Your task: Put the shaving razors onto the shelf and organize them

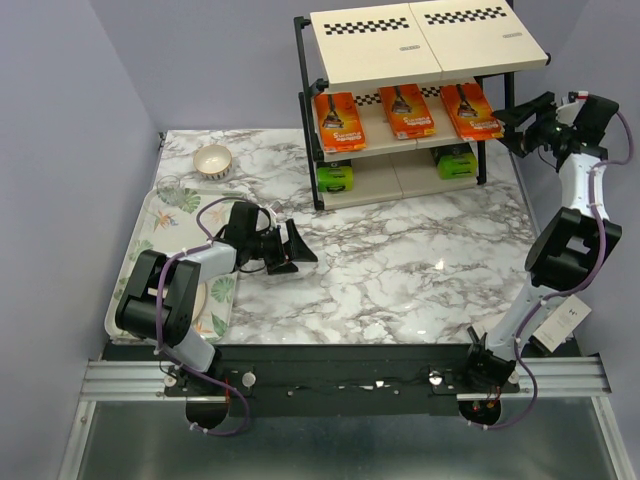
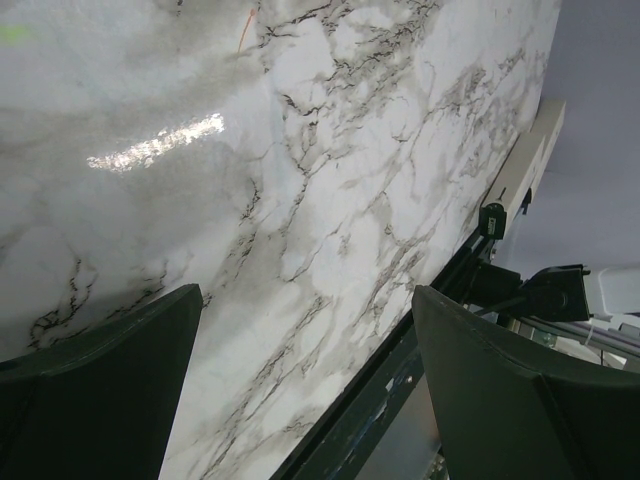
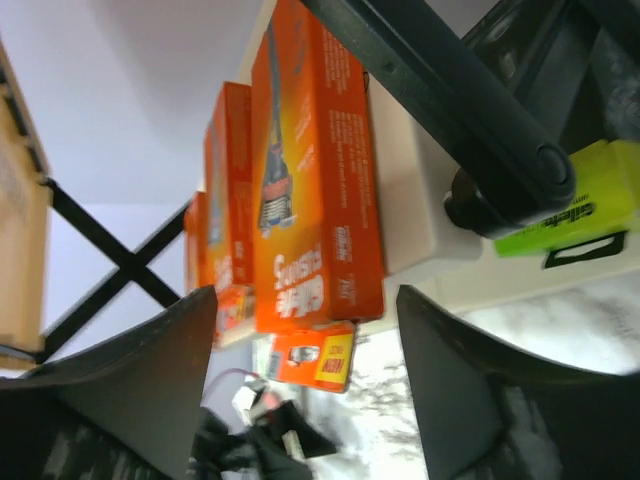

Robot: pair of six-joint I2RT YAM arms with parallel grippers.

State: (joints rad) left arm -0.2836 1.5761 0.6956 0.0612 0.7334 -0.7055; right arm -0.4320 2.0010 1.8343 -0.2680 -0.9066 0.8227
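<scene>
The shelf (image 1: 400, 45) stands at the back of the marble table. Three orange shaving razors lie side by side on its middle board (image 1: 340, 120) (image 1: 407, 110) (image 1: 470, 108). Two lime-green packs sit on the lower board (image 1: 335, 178) (image 1: 455, 163). My right gripper (image 1: 512, 122) hovers at the right end of the middle board. In the right wrist view it (image 3: 305, 310) stands open, facing the nearest orange pack (image 3: 315, 200), which rests on the board with nothing gripping it. My left gripper (image 1: 296, 250) (image 2: 305, 300) hangs open and empty over the marble.
A floral tray (image 1: 150, 225) lies at the left edge of the table, under my left arm. A small bowl (image 1: 212, 160) and a glass (image 1: 168, 188) stand near its far end. The shelf's black tube (image 3: 450, 100) crosses close in front of my right wrist camera.
</scene>
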